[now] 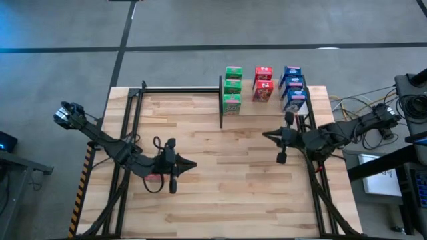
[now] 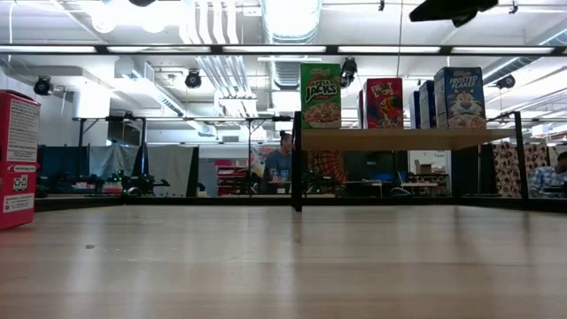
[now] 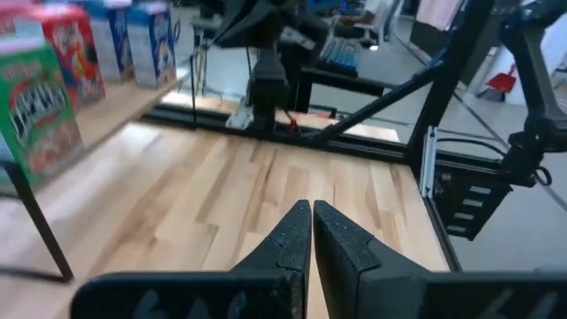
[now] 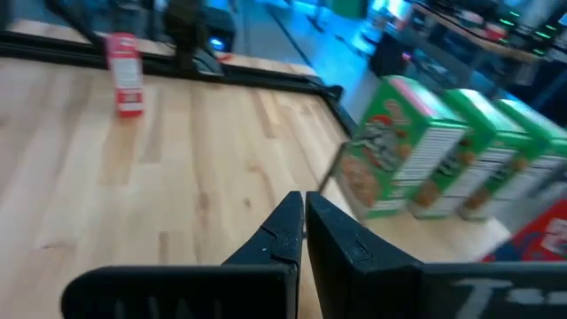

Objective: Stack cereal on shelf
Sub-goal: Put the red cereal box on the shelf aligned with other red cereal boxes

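On your shelf [image 1: 250, 107], at the far side of the table [image 1: 220, 193], the cereal stands in three rows: three green boxes [image 1: 232, 90] nearest the black post, two red boxes [image 1: 263, 83] in the middle, and three blue boxes [image 1: 292, 87] at the right end. In the low view the rows stand upright on the raised panel, green front box [image 2: 320, 95] leftmost, red [image 2: 384, 103] beside it, blue [image 2: 459, 97] furthest right. One more red box [image 2: 18, 159] stands upright on the table, apart from the shelf; in the high view it shows only as a sliver of red [image 1: 153, 177] under the left arm, and the right wrist view sees it [image 4: 125, 74] across the table. Your left gripper [image 1: 190, 165] hangs over the near-left part of the table, its fingers [image 3: 288, 237] pressed together and holding nothing. Your right gripper [image 1: 265, 136] sits just in front of the shelf, below the blue row, pointing left; its fingers [image 4: 283, 226] are likewise pressed together and empty, with the green boxes [image 4: 403, 159] close ahead of it. A person [image 2: 281, 164] is visible in the room behind the table.
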Controlling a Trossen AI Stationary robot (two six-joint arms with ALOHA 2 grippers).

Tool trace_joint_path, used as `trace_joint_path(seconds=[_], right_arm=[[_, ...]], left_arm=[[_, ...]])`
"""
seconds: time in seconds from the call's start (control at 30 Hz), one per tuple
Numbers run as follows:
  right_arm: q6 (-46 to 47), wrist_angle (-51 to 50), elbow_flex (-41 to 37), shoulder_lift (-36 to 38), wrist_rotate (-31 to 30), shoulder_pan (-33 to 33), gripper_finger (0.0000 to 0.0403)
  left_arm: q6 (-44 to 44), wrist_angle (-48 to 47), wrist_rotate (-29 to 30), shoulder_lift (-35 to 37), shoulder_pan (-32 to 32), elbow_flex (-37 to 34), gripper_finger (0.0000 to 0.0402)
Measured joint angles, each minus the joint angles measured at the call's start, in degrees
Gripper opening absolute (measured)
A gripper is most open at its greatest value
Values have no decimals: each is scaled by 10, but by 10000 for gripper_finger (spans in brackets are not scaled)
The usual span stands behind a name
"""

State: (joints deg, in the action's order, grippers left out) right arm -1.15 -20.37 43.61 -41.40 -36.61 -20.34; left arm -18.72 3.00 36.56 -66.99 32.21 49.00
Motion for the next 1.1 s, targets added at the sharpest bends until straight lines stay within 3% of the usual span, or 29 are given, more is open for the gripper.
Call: trace_joint_path(seconds=[0.1, 0.23, 0.4, 0.63, 0.73, 0.87, 1.1], right_arm=[[-18, 42, -38, 23, 41, -5, 9], [-60, 118, -90, 51, 129, -5, 9], [-83, 165, -136, 81, 161, -6, 9], [-89, 169, -140, 123, 186, -5, 9], [-89, 168, -145, 129, 206, -5, 9], [-89, 168, -148, 129, 206, -5, 9], [-83, 168, -148, 129, 208, -5, 9]], left_arm=[[-39, -30, -1, -24, 0, 19, 0], [-77, -140, -2, -68, 0, 91, 0], [-141, -378, -51, -140, 0, 220, 0], [-287, -710, -185, -232, 6, 348, 0], [-340, -790, -229, -246, 10, 354, 0], [-373, -823, -298, -239, 15, 330, 16], [-360, -879, -317, -231, 36, 288, 105]])
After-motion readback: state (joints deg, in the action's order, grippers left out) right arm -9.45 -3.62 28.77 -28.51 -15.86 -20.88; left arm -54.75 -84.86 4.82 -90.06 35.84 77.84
